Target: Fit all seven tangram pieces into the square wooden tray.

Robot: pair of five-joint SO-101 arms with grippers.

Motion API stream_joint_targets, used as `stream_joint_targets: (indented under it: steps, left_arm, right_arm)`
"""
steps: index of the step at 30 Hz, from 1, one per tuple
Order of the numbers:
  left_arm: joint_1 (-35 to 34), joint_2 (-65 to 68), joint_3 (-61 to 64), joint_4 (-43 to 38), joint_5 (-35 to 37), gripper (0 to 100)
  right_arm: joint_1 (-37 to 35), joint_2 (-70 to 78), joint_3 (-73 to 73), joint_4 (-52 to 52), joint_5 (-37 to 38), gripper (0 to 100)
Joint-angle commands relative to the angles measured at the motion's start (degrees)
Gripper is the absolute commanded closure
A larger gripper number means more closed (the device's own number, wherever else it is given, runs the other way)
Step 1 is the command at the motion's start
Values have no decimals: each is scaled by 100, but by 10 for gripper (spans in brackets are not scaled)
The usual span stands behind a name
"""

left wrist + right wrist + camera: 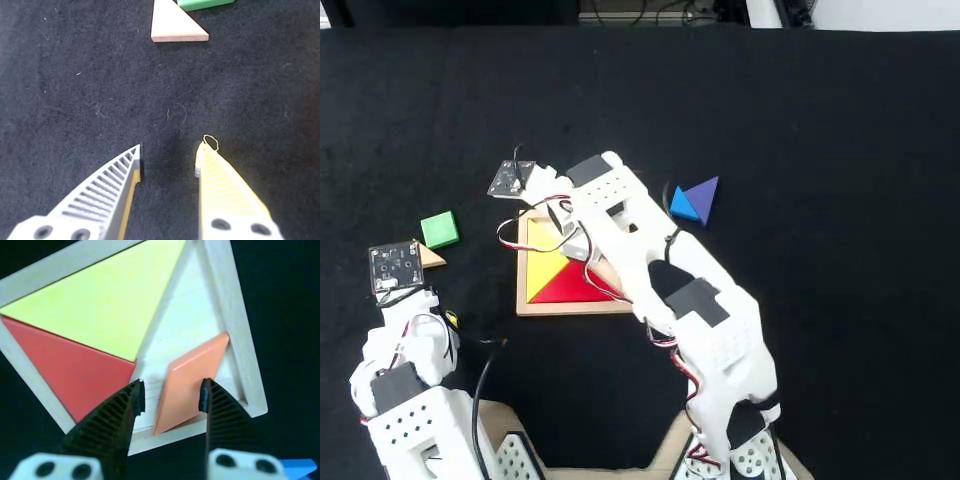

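Black surface [820, 130] seen from above, with two white arms reaching in from the near edge. The square wooden tray [570, 308] lies left of centre. It holds a yellow triangle [545, 262] and a red triangle [570, 288], which meet along one edge. The right arm [650, 260] stretches across the tray and covers its right-hand part in the high view. The right wrist view shows an orange parallelogram [190, 380] on the bare wood beside the yellow triangle. Its near end is at the rim, and I cannot tell whether it rests on it. The right jaws are spread, one beside that piece and one over its edge, touching nothing.

Right of the tray and apart from it, a blue triangle [683, 205] and a purple triangle [705, 192] touch each other. Left of the tray sit a green square [440, 229] and, just beside it, a plain wooden triangle [431, 257]. In the high view this triangle is partly covered by the left arm [410, 350]. The left jaws are spread over bare black cloth, short of the wooden triangle. Loose cables lie beyond the far edge.
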Motion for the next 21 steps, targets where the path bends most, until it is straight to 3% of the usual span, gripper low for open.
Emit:
stream_joint_targets:
  steps: [1, 6, 21]
  left_arm:
    - [4, -26, -22, -105, -26, 818]
    - [4, -26, -22, -105, -26, 818]
    - [4, -26, -22, -105, -26, 818]
  right_arm:
    - [-70, 242, 22, 62, 53, 808]
    - [-70, 259, 110, 316, 448, 808]
    - [105, 259, 57, 431, 659, 806]
